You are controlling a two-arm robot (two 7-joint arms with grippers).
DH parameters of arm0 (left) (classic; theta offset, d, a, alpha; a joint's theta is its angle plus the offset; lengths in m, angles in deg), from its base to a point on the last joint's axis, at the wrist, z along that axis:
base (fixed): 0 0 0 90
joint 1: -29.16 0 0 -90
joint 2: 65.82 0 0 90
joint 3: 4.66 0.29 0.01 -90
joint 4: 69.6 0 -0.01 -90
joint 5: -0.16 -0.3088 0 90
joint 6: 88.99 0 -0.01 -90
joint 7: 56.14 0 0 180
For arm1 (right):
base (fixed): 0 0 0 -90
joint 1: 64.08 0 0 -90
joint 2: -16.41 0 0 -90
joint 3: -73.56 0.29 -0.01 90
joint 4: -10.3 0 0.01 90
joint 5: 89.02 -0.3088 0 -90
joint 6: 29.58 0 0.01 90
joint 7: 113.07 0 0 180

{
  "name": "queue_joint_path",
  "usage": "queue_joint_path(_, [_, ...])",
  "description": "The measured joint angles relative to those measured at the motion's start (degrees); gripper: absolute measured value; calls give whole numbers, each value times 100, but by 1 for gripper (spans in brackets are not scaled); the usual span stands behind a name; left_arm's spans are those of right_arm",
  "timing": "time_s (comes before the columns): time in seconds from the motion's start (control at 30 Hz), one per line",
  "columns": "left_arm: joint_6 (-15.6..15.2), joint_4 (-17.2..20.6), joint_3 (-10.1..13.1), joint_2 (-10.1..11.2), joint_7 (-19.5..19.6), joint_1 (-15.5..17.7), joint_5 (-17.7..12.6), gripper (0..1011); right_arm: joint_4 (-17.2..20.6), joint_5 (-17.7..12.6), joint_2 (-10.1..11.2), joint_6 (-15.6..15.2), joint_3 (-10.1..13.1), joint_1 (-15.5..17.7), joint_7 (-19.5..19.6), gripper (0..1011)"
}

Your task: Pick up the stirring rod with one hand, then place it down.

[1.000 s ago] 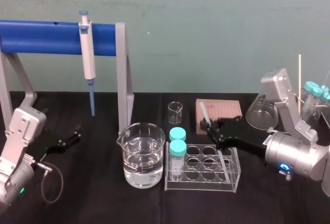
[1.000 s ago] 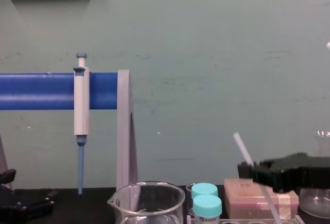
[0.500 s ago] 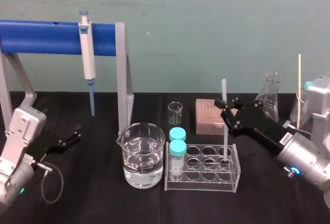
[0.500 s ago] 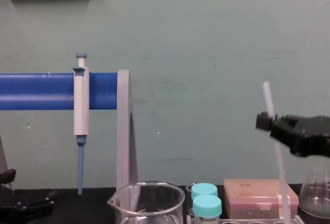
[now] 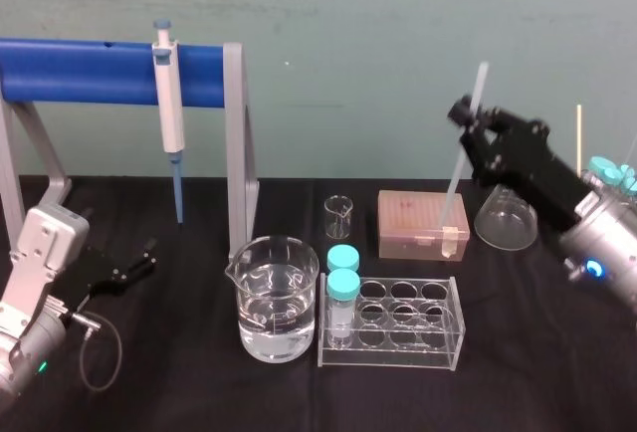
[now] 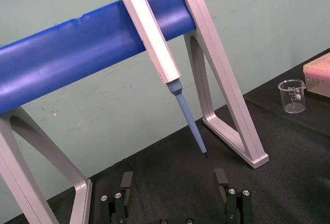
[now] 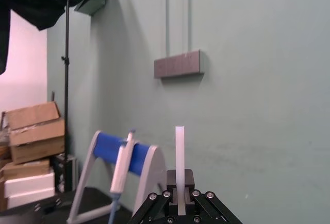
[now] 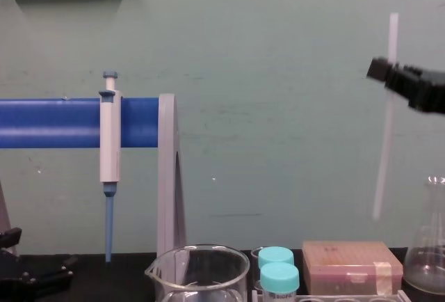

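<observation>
Stirring rod hung near-upright in the air at 2 o'clock, well above the tabletop, pinched near its top by the right end effector. Pick-up judged done; setting down not yet done. Left end effector sat spread at 8 o'clock, idle.

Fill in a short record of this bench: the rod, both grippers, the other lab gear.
stirring rod: near upright, in the air, lower end above the pink box
right gripper: shut on the rod's upper part, raised
left gripper: open, parked low at the left
beaker: holds clear liquid, left of the tube rack
pipette: hangs on the blue stand
</observation>
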Motion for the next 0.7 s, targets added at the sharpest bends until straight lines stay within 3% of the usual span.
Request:
queue_joint_path(0.23, [0,0,0,0,0,0,0,1000,-25,66,-45,58,98,-166,4,67])
queue_joint_path(0.7, [0,0,0,0,0,0,0,1000,77,137,-37,7,161,-113,25,67])
